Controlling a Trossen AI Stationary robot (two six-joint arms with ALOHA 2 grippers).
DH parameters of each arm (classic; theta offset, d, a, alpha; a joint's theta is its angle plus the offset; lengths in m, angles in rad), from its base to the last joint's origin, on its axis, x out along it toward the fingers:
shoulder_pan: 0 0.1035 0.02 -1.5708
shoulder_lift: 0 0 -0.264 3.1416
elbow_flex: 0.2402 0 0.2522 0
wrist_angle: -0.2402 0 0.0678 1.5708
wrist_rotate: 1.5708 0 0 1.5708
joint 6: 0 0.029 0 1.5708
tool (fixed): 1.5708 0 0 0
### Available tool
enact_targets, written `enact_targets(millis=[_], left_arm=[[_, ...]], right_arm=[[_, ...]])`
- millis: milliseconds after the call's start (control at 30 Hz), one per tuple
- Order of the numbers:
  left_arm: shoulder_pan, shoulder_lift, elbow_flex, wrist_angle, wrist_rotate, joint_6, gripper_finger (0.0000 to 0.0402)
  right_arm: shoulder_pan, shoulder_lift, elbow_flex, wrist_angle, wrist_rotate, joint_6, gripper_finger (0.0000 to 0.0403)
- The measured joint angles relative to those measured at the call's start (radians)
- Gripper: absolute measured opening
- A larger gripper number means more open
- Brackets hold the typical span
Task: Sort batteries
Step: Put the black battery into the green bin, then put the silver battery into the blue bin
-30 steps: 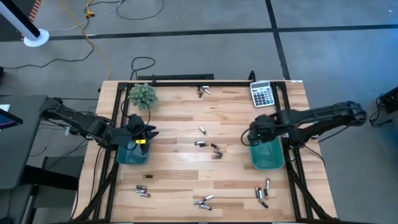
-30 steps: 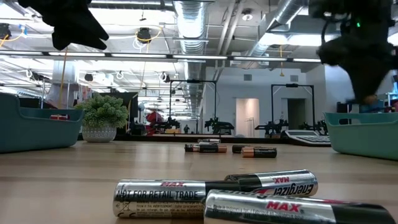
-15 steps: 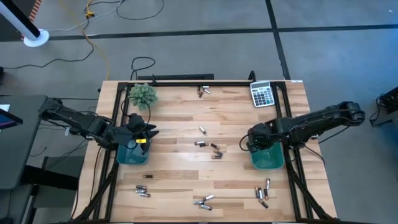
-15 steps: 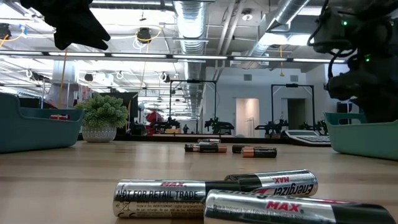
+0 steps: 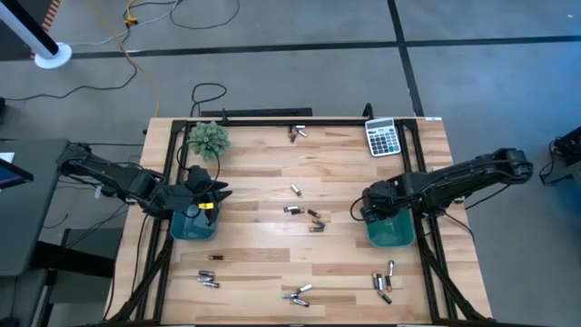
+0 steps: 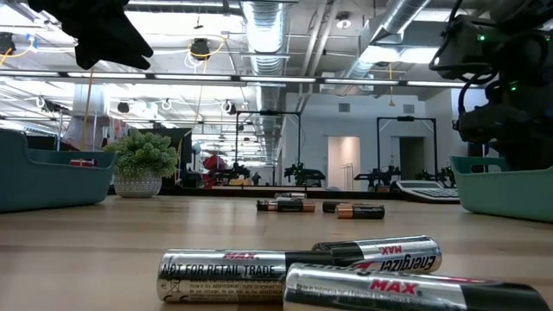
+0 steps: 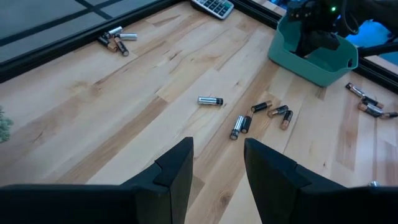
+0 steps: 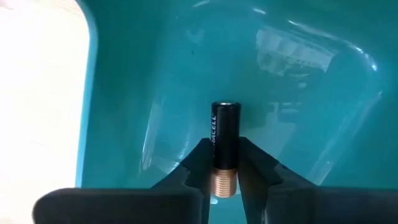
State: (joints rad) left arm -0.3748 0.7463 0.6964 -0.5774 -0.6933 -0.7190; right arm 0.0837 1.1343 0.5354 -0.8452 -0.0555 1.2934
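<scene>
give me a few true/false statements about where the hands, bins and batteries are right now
1. The right hand has a black and copper battery between its fingers, inside the right teal bin. True.
2. The left hand is shut on a battery. False: its fingers stand open with nothing between them, over the left teal bin.
3. The calculator sits near the table's far right corner. True.
4. All loose batteries are already in the bins. False: many still lie on the wooden table, such as the cluster of batteries at the middle.
5. The small plant stands inside the right bin. False: it stands on the table, beyond the left bin.
</scene>
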Motion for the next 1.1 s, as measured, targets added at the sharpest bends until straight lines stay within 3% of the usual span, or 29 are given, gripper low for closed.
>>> enact_targets(millis=[333, 600, 833, 1100], left_arm=[[0.0, 0.0, 0.0, 0.0, 0.0, 0.003, 0.0139], [0.041, 0.038, 0.0, 0.017, 0.004, 0.012, 0.0139], [0.159, 0.132, 0.048, 0.074, 0.119, 0.038, 0.0139], [0.311, 0.382, 0.228, 0.076, 0.338, 0.213, 0.0139]], right_arm=[[0.0, -0.003, 0.001, -0.012, 0.0, 0.012, 0.0135], [0.0, -0.108, 0.093, -0.093, 0.008, -0.004, 0.0126], [0.065, -0.268, 0.228, -0.087, 0.211, -0.084, 0.0119], [0.23, -0.455, 0.262, -0.112, 0.368, -0.088, 0.0118]])
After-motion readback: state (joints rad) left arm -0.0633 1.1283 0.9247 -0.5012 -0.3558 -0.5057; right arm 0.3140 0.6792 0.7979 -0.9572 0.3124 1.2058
